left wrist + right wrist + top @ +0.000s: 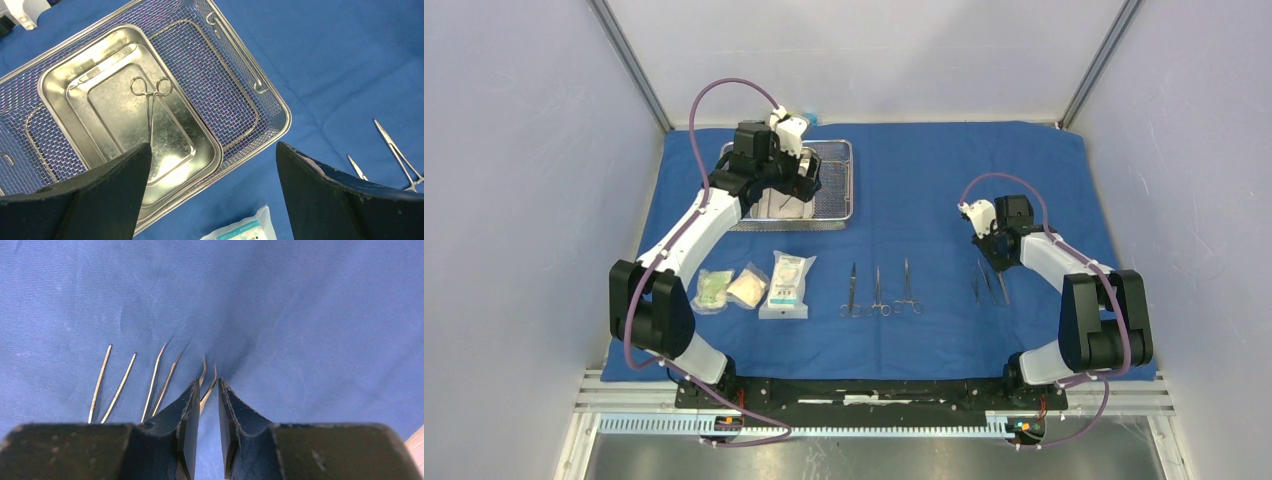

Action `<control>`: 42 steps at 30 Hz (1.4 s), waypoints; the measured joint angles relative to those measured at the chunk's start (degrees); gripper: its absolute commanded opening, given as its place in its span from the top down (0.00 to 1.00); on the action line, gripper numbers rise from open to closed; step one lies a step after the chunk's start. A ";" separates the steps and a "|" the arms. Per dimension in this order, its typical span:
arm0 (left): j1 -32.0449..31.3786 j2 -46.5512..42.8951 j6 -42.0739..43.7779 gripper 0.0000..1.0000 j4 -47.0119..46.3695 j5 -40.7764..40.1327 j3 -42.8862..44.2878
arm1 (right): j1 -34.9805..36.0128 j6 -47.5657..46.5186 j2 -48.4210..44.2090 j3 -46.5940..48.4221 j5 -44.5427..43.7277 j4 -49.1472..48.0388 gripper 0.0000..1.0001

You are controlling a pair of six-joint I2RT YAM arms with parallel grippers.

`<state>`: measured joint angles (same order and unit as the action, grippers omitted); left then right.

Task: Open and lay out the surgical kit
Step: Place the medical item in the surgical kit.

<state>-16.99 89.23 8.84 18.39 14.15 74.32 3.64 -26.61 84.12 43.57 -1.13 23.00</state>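
The surgical kit lies spread on the blue cloth. At the back left stands the wire-mesh basket, holding the steel pan. One ring-handled instrument lies in that pan. My left gripper hangs open over the basket's near edge, holding nothing. Three packets and three ring-handled instruments lie in a row near the front. My right gripper is low over the cloth. Its jaws are narrowly open around a slim steel forceps, with cloth showing in the gap.
Two more slim forceps lie side by side just left of my right gripper. A white and teal packet lies in front of the basket. Grey walls close in the table on three sides.
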 measured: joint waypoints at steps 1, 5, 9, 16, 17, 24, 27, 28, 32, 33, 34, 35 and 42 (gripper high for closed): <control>0.00 0.00 0.00 0.00 0.00 0.00 0.00 | 0.00 0.00 0.00 0.00 -0.09 0.02 0.74; 0.00 0.00 0.00 0.00 0.00 0.00 -0.02 | 0.00 -0.02 0.00 0.02 -0.44 0.20 0.74; 0.00 0.00 0.00 0.00 0.00 0.00 -0.02 | -0.24 -0.02 0.00 0.02 -0.46 0.20 0.74; 0.00 0.00 0.00 0.00 0.00 0.02 -0.02 | -0.92 -0.02 -0.04 0.02 -0.39 0.24 0.74; 0.00 0.00 0.00 0.00 0.00 0.04 -0.02 | -1.03 -0.02 -0.04 0.02 -0.37 0.28 0.74; 0.00 0.00 0.00 0.00 0.00 0.79 -0.02 | -2.08 -0.07 -0.07 0.20 0.26 0.81 0.74; 0.00 0.00 0.00 0.00 0.00 1.07 -0.02 | -2.69 -0.13 -0.07 0.37 1.14 1.16 0.74; 0.00 0.00 0.00 0.00 0.00 1.11 -0.02 | -2.84 -0.15 -0.07 0.44 1.33 1.33 0.74; 0.00 0.00 0.00 0.00 0.00 1.25 -0.02 | -3.04 -0.22 -0.07 0.57 2.23 1.53 0.74; 0.00 0.00 0.00 0.00 0.00 1.27 -0.02 | -3.06 -0.22 -0.07 0.57 2.38 1.55 0.74; 0.00 0.00 0.00 0.00 0.00 1.29 -0.02 | -3.06 -0.22 -0.07 0.57 2.54 1.62 0.74; 0.00 0.00 0.00 0.00 0.00 1.33 -0.02 | -3.19 -0.22 -0.07 0.57 2.67 1.70 0.74; 0.00 0.00 0.00 0.00 0.00 1.46 -0.02 | -5.33 -0.26 -0.07 0.68 3.63 1.92 0.74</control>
<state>-16.99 89.23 8.84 18.39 15.62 74.30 -1.69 -26.87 84.05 44.25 2.50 24.93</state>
